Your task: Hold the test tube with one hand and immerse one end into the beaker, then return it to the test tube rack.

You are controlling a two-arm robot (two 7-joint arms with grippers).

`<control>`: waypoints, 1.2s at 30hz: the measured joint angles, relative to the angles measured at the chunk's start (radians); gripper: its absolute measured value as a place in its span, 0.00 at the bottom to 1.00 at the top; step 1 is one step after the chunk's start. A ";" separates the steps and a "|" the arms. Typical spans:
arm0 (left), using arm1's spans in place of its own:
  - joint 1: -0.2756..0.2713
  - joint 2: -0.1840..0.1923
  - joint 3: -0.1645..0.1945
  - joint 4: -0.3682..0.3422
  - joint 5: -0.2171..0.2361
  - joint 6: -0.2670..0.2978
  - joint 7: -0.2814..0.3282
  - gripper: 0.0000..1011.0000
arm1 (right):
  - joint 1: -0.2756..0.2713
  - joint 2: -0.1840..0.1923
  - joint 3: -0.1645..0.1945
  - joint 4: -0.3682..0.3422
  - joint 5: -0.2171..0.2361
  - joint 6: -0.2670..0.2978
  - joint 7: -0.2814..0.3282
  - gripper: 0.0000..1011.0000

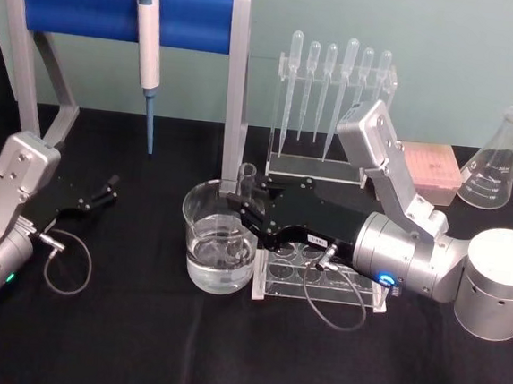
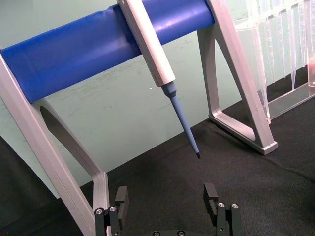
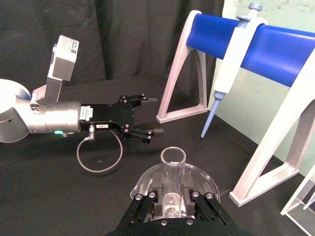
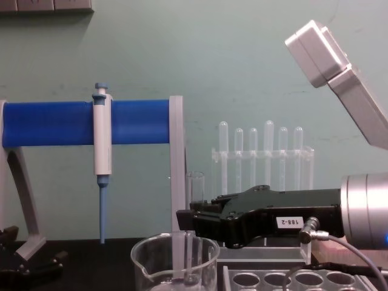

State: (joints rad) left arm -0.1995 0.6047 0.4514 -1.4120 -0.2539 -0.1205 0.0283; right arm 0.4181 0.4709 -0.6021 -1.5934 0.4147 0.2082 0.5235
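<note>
Here the right gripper [image 1: 242, 205] clamps the test tube [image 1: 247, 177] upright, so its lower end dips straight into the beaker [image 1: 192, 231] beside the test tube rack [image 1: 271, 279]; the left gripper [image 1: 111, 188] rests spread, well aside.

The table [image 1: 135, 343] is covered in plain black. The test tube [image 1: 247, 173] and the beaker [image 1: 203, 230] are seen clear — the right gripper [image 1: 243, 205] is finished black, marked by a white label [image 4: 288, 222]. The stand's bar [image 1: 84, 6] is wrapped in blue.
</note>
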 joint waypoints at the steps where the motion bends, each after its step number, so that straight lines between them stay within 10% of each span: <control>1: 0.000 0.000 0.000 0.000 0.000 0.000 0.000 0.99 | 0.000 0.000 0.000 0.000 0.000 0.000 0.000 0.24; 36: 0.000 0.000 0.000 0.000 0.000 0.000 0.000 0.99 | 0.000 0.000 0.000 0.000 0.000 0.000 0.000 0.24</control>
State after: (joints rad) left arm -0.1995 0.6047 0.4514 -1.4120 -0.2539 -0.1205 0.0283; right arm 0.4182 0.4709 -0.6021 -1.5933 0.4147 0.2081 0.5235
